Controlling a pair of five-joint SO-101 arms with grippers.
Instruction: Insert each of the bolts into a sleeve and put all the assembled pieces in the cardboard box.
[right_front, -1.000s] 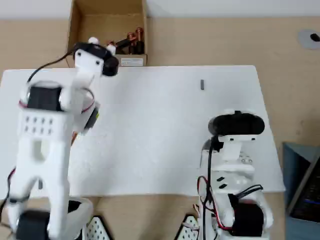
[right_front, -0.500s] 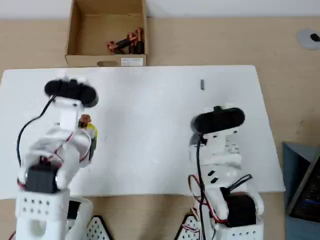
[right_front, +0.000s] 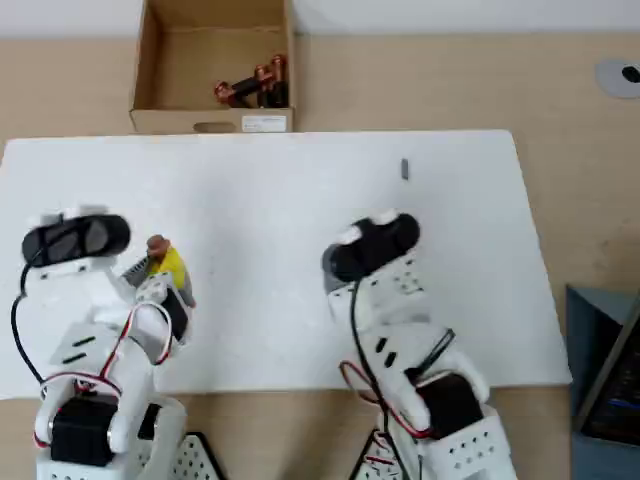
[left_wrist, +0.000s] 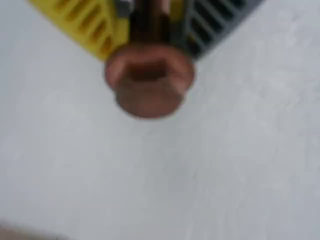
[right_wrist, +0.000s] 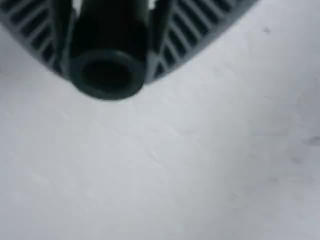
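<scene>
My left claw (left_wrist: 150, 17) clamped the bolt (left_wrist: 149, 82), shank mostly hidden; my right claw (right_wrist: 107, 25) clamped the sleeve (right_wrist: 106, 75), its rear end cut off.

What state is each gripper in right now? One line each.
Left gripper: shut on copper bolt.
Right gripper: shut on black sleeve.

- A copper-coloured bolt (left_wrist: 149, 80) sits in the left gripper (left_wrist: 149, 20), its shank clamped between the two fingers.
- One finger is yellow (left_wrist: 82, 22) and the other dark grey (left_wrist: 215, 17); both are ribbed, and they press on opposite sides of the shank.
- The bolt's broad, flanged head sticks out past the fingertips and is blurred.
- Behind the bolt lies a white table surface (left_wrist: 200, 165) with faint scuffs.
- A thin brown sliver (left_wrist: 20, 234) shows at one corner, beyond the white surface.
</scene>
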